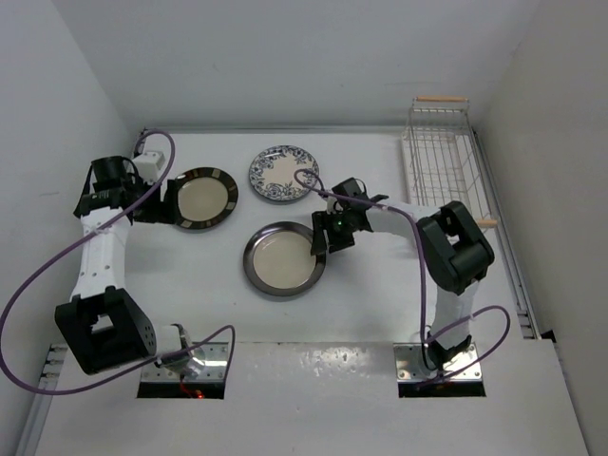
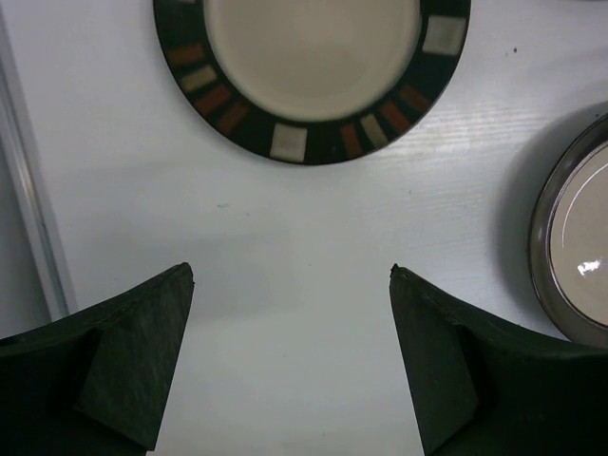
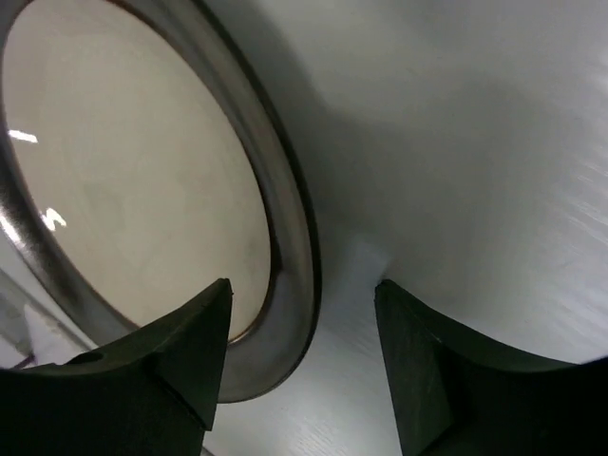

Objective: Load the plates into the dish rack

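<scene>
Hazard: right fingers [image 3: 171, 370] spread astride rim of grey-rimmed plate [image 3: 142, 190], left fingers [image 2: 123, 370] spread; we judge a shallow pinch could slip

Blue-white floral plate [image 1: 283, 175]; dark-rimmed plate [image 1: 202, 199], orange-cream blocks; grey-rimmed plate [image 1: 281, 258].

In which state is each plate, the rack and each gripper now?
blue floral plate: flat on table, untouched
dark-rimmed plate: flat on table, untouched
grey-rimmed plate: flat, not gripped
dish rack: holds no plates
left gripper: open, empty
right gripper: open, astride grey-rimmed plate's edge
</scene>
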`<state>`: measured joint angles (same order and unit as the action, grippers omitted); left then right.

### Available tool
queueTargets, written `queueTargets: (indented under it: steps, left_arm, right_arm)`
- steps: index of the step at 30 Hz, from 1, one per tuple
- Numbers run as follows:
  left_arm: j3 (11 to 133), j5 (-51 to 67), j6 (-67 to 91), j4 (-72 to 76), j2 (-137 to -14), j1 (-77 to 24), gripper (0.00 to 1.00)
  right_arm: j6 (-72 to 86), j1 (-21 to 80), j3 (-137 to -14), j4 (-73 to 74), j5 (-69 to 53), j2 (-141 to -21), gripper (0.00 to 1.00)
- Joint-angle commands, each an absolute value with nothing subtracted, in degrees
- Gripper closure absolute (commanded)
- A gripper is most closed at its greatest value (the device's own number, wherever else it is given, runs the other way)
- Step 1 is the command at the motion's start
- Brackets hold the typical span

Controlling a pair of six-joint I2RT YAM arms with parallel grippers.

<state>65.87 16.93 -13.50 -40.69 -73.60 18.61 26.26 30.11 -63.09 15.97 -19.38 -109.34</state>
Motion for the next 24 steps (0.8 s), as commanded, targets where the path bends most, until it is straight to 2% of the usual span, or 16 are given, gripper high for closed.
queueTargets:
  steps: [1, 3, 4, 6, 7, 8, 9, 13, 18, 19, 24]
  left_arm:
    - [64.34, 18.46, -11.51, -38.67, -72.25, 19.69, 0.12]
    - [64.34, 18.46, -11.51, -38.67, -72.25, 20.91, 0.12]
    - [64.34, 19.07, -11.51, -38.67, -72.25, 20.92, 0.12]
    - [63.73, 19.68, -11.51, -38.67, -72.25, 21.44, 0.12]
    - [63.72, 20.38, -11.51, -38.67, -72.25, 21.45, 0.12]
    - [63.72, 20.39, -11.51, -38.67, -72.25, 21.45, 0.12]
    - [63.72, 20.39, -11.51, -38.67, -72.25, 21.45, 0.12]
    - [63.72, 21.53, -11.51, -38.67, -73.30, 21.45, 0.11]
    - [63.72, 22.68, -11.51, -38.67, -74.44, 21.45, 0.11]
    - [63.72, 22.68, -11.51, -38.67, -74.44, 21.45, 0.11]
    - [64.25, 22.68, -11.51, -38.67, -75.50, 21.45, 0.11]
  right_arm:
    - [27.33, 29.62, -61.61, 10.46, -27.77, -111.87, 0.40]
    - [28.03, 29.44, -60.91, 8.54, -31.79, -113.72, 0.47]
    - [28.39, 28.92, -59.86, 6.79, -32.86, -114.69, 0.57]
    - [29.62, 28.65, -58.98, 5.19, -36.47, -115.40, 0.69]
    - [29.88, 28.39, -57.58, 3.10, -37.08, -115.40, 0.85]
    - [30.75, 28.21, -57.05, 2.55, -37.70, -115.31, 0.95]
    - [30.76, 27.69, -56.52, 2.20, -37.97, -114.79, 1.00]
    - [29.62, 26.10, -56.33, 4.47, -38.32, -108.31, 1.00]
    - [26.03, 22.86, -65.29, 11.51, -38.67, -93.45, 1.00]
    - [25.41, 21.81, -68.09, 12.21, -34.50, -87.25, 1.00]
    - [17.96, 14.54, -80.29, 17.74, -15.67, -77.09, 1.00]
